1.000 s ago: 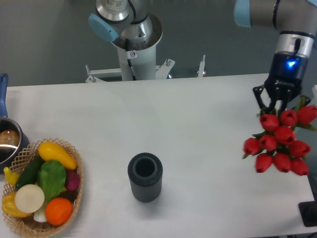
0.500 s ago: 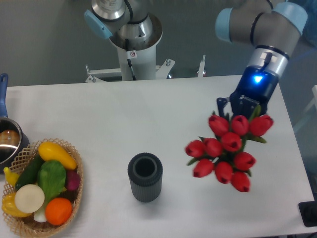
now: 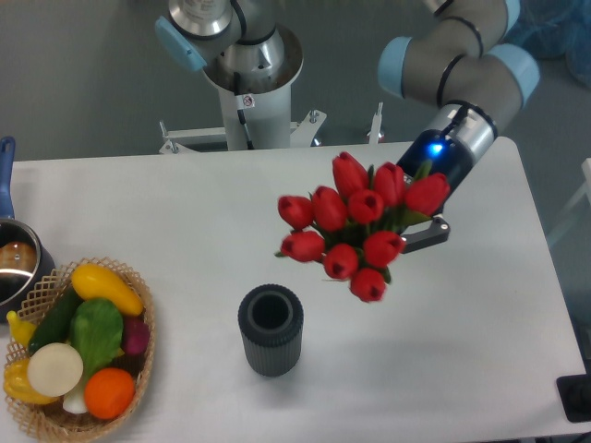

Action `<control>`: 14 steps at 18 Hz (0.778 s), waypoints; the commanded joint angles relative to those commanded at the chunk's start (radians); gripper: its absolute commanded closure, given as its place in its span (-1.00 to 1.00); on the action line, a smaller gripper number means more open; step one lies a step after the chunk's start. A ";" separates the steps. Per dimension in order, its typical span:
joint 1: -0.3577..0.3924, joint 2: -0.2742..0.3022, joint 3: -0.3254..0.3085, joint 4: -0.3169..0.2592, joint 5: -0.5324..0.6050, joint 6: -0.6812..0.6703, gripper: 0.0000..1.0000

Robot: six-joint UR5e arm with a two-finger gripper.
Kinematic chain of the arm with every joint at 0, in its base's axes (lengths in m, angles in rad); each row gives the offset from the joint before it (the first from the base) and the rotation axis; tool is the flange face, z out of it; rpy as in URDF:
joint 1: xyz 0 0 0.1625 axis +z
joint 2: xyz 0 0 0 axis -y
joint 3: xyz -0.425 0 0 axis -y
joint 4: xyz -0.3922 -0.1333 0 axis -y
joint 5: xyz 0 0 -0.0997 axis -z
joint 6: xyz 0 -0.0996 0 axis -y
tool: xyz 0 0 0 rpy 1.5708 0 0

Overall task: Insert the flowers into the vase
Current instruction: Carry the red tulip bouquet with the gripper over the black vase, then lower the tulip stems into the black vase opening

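Note:
The flowers (image 3: 355, 226), a bunch of red tulips with closed heads and bits of green leaf, hang in the air right of centre, heads tipped toward the camera. My gripper (image 3: 420, 221) is shut on their stems, mostly hidden behind the heads; one dark finger (image 3: 427, 235) shows at the bunch's right side. The vase (image 3: 271, 329), dark grey, ribbed and upright with an open round mouth, stands on the table below and to the left of the bunch. The bunch is apart from the vase.
A wicker basket (image 3: 138, 365) of colourful vegetables sits at the front left. A steel pot (image 3: 17, 268) with a blue handle is at the left edge. The robot's base column (image 3: 249, 92) rises behind the table. A dark object (image 3: 574, 399) is at the bottom right corner.
The arm has carried the tulips from the table's right edge leftward and upward toward the middle, and the bunch has tipped so its heads face the camera more.

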 joint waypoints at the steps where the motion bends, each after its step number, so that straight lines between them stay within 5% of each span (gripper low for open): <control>1: 0.000 0.005 -0.014 0.000 -0.012 0.011 0.65; 5: -0.011 0.018 -0.043 0.000 -0.123 0.072 0.65; 14: -0.080 -0.020 -0.039 -0.003 -0.140 0.158 0.65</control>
